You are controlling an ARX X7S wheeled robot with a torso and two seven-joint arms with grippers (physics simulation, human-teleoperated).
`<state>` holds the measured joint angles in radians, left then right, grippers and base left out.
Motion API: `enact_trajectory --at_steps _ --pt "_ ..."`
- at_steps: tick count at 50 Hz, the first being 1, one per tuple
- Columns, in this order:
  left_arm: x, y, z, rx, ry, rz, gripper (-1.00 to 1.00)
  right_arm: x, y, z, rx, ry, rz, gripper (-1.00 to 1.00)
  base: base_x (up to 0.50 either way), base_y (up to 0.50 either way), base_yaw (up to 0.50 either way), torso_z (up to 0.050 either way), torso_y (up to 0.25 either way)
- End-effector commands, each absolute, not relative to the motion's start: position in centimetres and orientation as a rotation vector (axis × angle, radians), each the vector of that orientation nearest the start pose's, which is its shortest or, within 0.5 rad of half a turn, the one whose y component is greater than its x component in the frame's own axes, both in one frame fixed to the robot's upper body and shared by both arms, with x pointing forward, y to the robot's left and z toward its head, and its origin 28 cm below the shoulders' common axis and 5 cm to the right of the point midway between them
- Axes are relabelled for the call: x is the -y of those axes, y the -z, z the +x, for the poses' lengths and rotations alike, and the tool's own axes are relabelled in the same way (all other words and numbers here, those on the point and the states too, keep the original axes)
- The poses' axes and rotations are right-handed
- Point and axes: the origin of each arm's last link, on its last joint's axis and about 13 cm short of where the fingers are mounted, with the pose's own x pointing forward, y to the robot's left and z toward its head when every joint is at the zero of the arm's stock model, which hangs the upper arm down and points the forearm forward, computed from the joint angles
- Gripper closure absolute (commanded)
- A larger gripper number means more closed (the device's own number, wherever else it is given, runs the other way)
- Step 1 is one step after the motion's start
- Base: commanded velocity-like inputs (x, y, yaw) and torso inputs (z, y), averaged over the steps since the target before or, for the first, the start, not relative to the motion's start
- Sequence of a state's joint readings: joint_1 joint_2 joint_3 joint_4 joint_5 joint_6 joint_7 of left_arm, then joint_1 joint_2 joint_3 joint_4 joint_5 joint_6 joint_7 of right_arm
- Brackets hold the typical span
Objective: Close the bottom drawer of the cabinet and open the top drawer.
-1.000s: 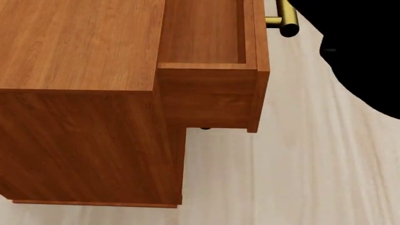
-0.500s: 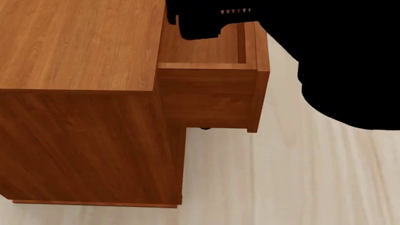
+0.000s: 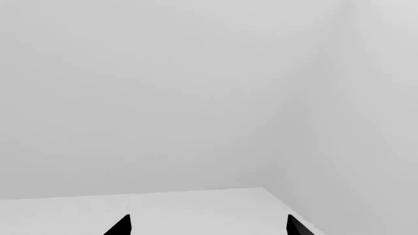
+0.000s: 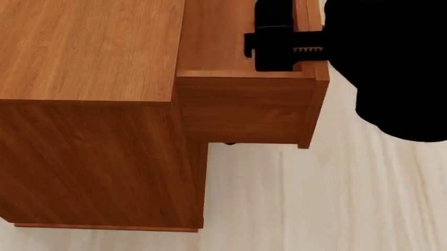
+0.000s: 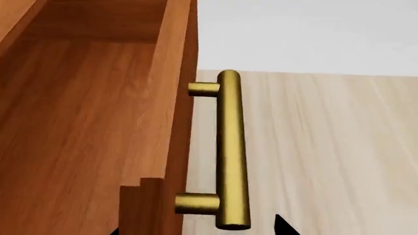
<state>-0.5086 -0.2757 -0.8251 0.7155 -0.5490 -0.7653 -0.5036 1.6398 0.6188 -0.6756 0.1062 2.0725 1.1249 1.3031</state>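
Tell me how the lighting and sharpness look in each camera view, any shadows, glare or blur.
Head view: sharp wood grain on the cabinet, but the right gripper and arm render as a flat black silhouette without shading. Right wrist view: crisp, soft sheen along the brass handle, no glare. Left wrist view: featureless pale grey walls, only faint corner shading.

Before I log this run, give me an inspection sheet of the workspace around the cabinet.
Surface: pale wood floor, bare where visible.
Job's things: cabinet upright; top drawer pulled out, empty where visible; bottom drawer not seen protruding, front hidden.
Clutter: nothing seen.
Grippers: right pincer open, straddling the brass handle; left pincer open, empty, facing a wall.
Cables: nothing seen.
Surroundings: plain grey walls.
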Motion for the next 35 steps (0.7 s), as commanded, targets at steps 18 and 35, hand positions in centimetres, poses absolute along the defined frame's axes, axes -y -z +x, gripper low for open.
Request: enact_trajectory --at_steps 18,35 --pt "-35.5 -23.7 18.9 0.615 -0.865 -0.400 -1.00 16.3 -37.1 27.9 -0.445 0.283 -0.059 -1.00 0.00 0.00 0.00 0.000 -0.004" --pt "-35.5 -23.7 18.9 0.614 -0.865 -0.396 -1.00 18.7 -37.9 28.5 -0.487 0.384 -0.049 -1.00 0.00 0.00 0.00 0.000 -0.003"
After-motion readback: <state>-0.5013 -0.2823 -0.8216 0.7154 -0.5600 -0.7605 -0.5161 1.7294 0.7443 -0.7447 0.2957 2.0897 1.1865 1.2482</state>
